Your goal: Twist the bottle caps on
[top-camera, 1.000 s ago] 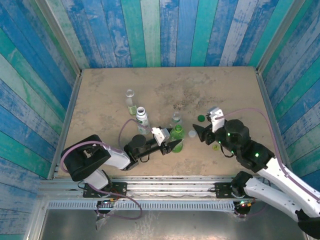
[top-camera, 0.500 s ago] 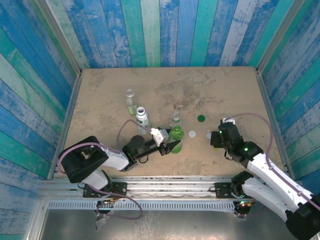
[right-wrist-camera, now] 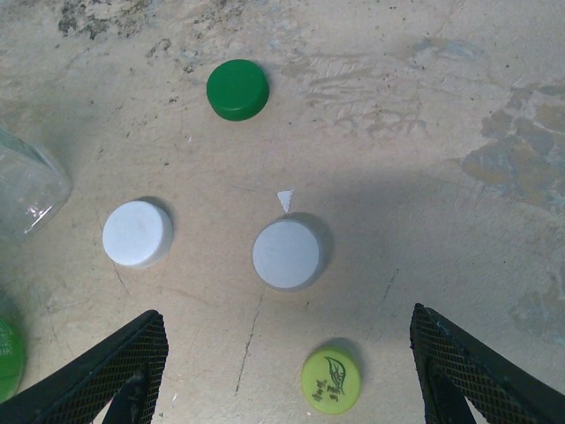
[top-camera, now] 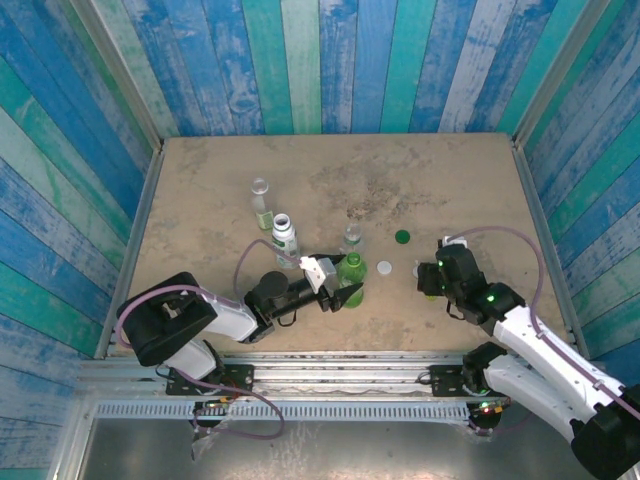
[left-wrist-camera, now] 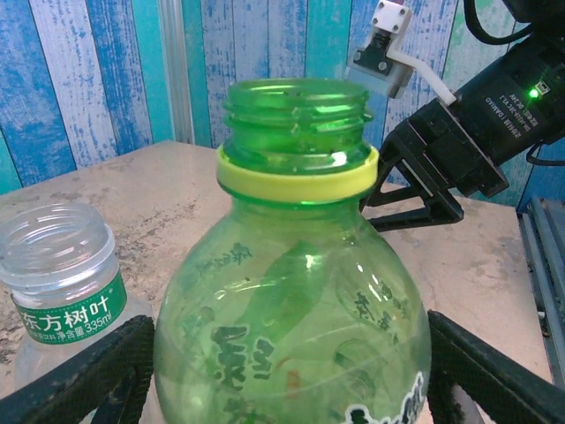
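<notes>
Hovering released wide above the bench [right-wrist-camera: 441, 132], the right jaws likely needed to drop squarely astride the yellow-green cap [right-wrist-camera: 331, 381], clear of the white cap [right-wrist-camera: 286, 254] nearby, while the left jaws flanked the uncapped green bottle [left-wrist-camera: 296, 318], grip impossible to tell.

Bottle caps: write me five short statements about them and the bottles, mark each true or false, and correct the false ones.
1. Four caps lie loose on the table. True.
2. The green bottle wears its cap. False: its neck is open, with only a yellow-green ring below the thread.
3. Two white caps lie among them. True.
4. The right gripper holds the yellow-green cap. False: the gripper is open and that cap lies on the table.
5. The dark green cap sits on the clear bottle. False: it lies on the table; that bottle is open.
</notes>
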